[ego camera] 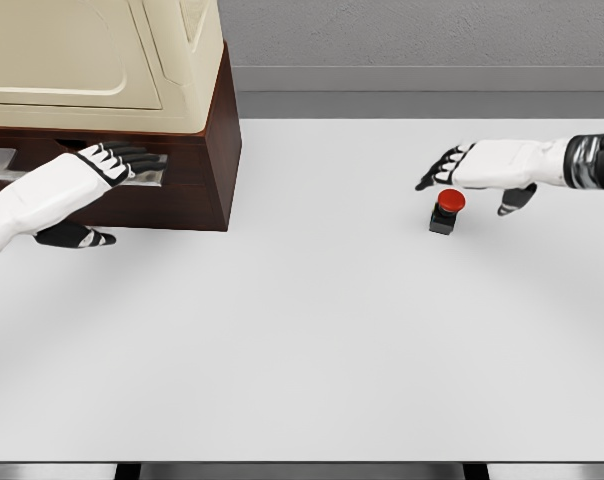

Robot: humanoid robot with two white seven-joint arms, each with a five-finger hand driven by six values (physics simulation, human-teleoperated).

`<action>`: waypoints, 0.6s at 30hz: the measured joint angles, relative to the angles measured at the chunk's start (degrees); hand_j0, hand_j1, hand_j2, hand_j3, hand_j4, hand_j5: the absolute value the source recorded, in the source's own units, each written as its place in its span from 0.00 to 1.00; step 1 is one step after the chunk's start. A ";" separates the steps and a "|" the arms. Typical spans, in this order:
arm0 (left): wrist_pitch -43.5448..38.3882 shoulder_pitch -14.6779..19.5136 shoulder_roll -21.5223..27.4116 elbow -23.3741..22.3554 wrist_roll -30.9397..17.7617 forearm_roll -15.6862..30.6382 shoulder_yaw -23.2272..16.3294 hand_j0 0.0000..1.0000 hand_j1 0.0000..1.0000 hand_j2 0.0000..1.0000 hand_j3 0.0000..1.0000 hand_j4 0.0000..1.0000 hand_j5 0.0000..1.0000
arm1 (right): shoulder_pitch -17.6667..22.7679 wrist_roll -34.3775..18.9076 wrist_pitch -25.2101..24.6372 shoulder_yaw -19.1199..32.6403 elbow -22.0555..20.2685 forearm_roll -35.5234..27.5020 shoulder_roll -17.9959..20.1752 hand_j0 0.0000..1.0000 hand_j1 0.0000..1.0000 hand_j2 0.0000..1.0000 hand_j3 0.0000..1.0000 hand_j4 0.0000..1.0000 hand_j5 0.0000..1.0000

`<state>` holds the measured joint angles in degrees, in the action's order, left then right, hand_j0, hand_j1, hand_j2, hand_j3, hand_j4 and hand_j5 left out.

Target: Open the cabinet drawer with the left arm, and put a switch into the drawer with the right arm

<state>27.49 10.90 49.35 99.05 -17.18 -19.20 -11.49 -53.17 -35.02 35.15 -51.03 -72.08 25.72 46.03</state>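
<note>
A cream-topped cabinet (102, 60) with a dark brown base stands at the table's far left. Its drawer front (177, 195) is in the brown base, with a metal handle (150, 176). My left hand (122, 165) lies flat against the drawer front, fingers stretched over the handle, thumb hanging below. The switch (447, 211), a black box with a red round button, stands on the table at the right. My right hand (462, 175) hovers just above and behind it, fingers spread, holding nothing.
The white table (302, 330) stretches wide between cabinet and switch. A grey wall and ledge run behind the table's far edge. The table's front edge shows at the bottom.
</note>
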 measured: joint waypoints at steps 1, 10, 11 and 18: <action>0.01 -0.44 -0.03 -0.05 0.00 0.01 0.01 1.00 1.00 1.00 1.00 1.00 1.00 | 0.00 0.00 0.00 -0.10 0.93 0.38 -0.52 1.00 1.00 1.00 1.00 1.00 1.00; 0.23 -2.29 0.04 -0.13 0.07 0.30 0.62 1.00 1.00 1.00 1.00 1.00 1.00 | -0.61 0.00 -0.02 -1.12 3.40 1.37 -3.24 1.00 1.00 1.00 1.00 1.00 1.00; 0.26 -2.29 0.05 -0.12 0.08 0.33 0.71 1.00 1.00 1.00 1.00 1.00 1.00 | -0.88 0.00 -0.02 -1.48 3.43 1.40 -3.35 1.00 1.00 1.00 1.00 1.00 1.00; 0.56 -4.84 0.01 -0.01 0.34 1.16 1.57 1.00 1.00 1.00 1.00 1.00 1.00 | -1.32 0.00 -0.02 -3.00 3.53 1.54 -3.74 1.00 1.00 1.00 1.00 1.00 1.00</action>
<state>28.05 6.07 49.36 99.04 -16.84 -18.03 -9.91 -54.49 -35.02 35.13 -54.04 -68.55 27.26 42.29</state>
